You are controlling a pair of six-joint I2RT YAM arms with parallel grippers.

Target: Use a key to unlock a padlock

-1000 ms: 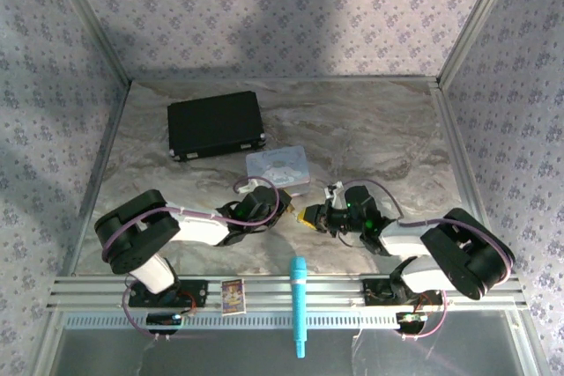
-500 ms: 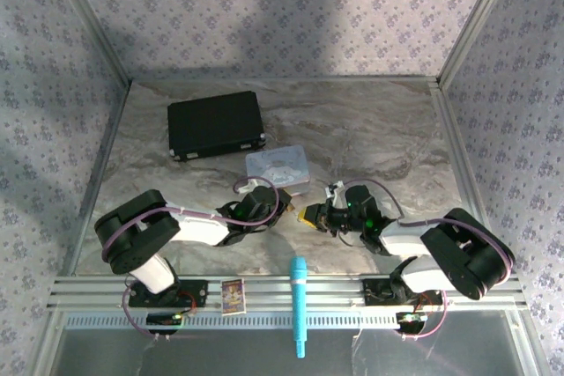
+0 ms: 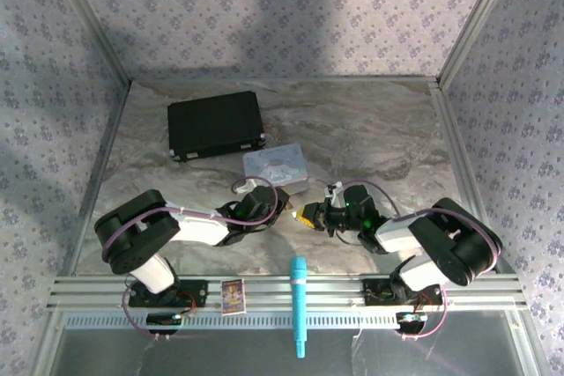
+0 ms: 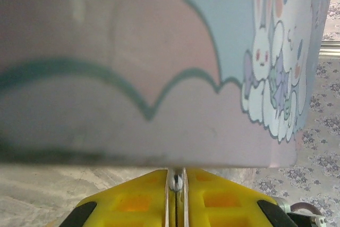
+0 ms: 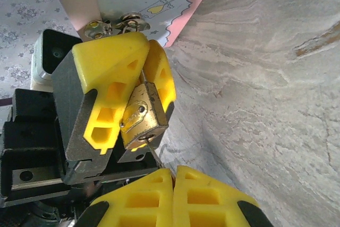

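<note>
In the right wrist view the brass padlock (image 5: 141, 115) hangs clamped between the yellow fingers (image 5: 109, 67) of my left gripper (image 3: 285, 208), keyhole end turned toward my right gripper (image 5: 173, 171). My right gripper is shut on the key (image 5: 155, 155), whose thin silvery blade reaches up to the keyhole in the padlock's lower face. In the left wrist view my left gripper (image 4: 176, 176) is shut on a silvery bit of the padlock (image 4: 176, 183), right under the pastel tin (image 4: 159, 67). In the top view my right gripper (image 3: 310, 215) nearly touches the left one.
The pastel tin (image 3: 277, 165) lies just behind both grippers. A black case (image 3: 216, 124) sits at the back left. On the front rail lie a teal pen-like tool (image 3: 299, 304) and a small card (image 3: 233, 295). Patterned walls close in three sides.
The right arm's elbow has swung inward and its gripper has edged slightly left toward the padlock. The left arm has stayed put.
</note>
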